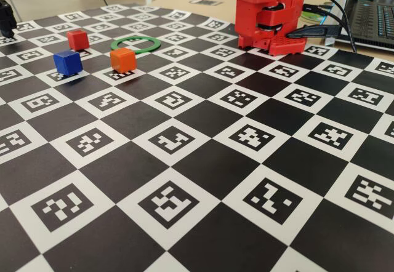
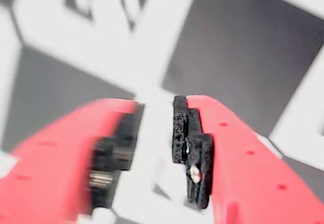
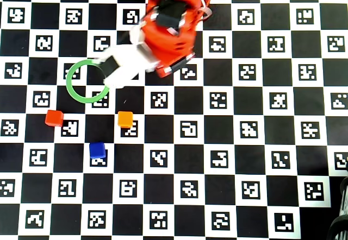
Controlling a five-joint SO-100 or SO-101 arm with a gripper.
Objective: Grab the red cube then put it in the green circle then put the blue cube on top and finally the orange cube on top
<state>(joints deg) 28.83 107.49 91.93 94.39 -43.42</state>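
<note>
The red cube [image 1: 77, 39] [image 3: 54, 118], the blue cube [image 1: 68, 62] [image 3: 97, 150] and the orange cube [image 1: 123, 60] [image 3: 125, 119] stand apart on the checkered mat. All three are outside the green circle [image 1: 135, 52] [image 3: 68, 82], whose centre holds nothing. The red arm [image 1: 271, 13] [image 3: 166, 31] is reaching out from its base. In the overhead view its pale, blurred front end [image 3: 119, 69] reaches the circle's right rim. In the wrist view my gripper [image 2: 157, 107] is open above the mat with only mat between its black pads [image 2: 179, 127]. No cube shows there.
A black-and-white marker mat [image 1: 203, 161] covers the table. A laptop [image 1: 375, 13] and cables [image 1: 332, 10] lie behind the arm at the right. A black object [image 1: 6, 16] stands at the mat's far left edge, another [image 3: 340, 223] at the overhead view's lower right.
</note>
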